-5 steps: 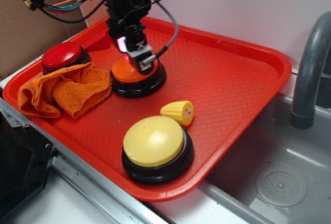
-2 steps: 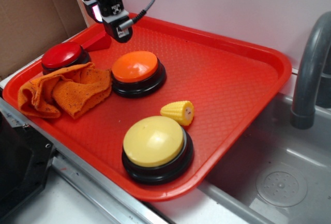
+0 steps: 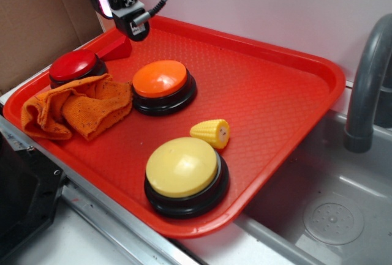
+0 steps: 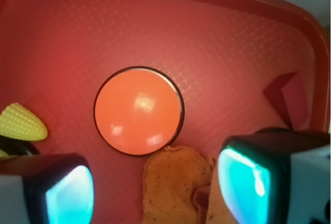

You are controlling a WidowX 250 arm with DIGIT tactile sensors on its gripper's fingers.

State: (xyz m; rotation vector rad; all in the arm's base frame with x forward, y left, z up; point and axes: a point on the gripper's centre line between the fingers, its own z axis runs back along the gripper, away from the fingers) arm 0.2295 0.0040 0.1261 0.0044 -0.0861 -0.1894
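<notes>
Claw [image 3: 136,26] hangs wide open, empty, upper left of the orange button [image 3: 160,79]; dropped askew, a finger could snag the cloth [image 3: 79,109].

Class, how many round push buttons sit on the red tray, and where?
3: a red button at the back left, an orange button beside the cloth, a yellow button nearest the camera.
</notes>
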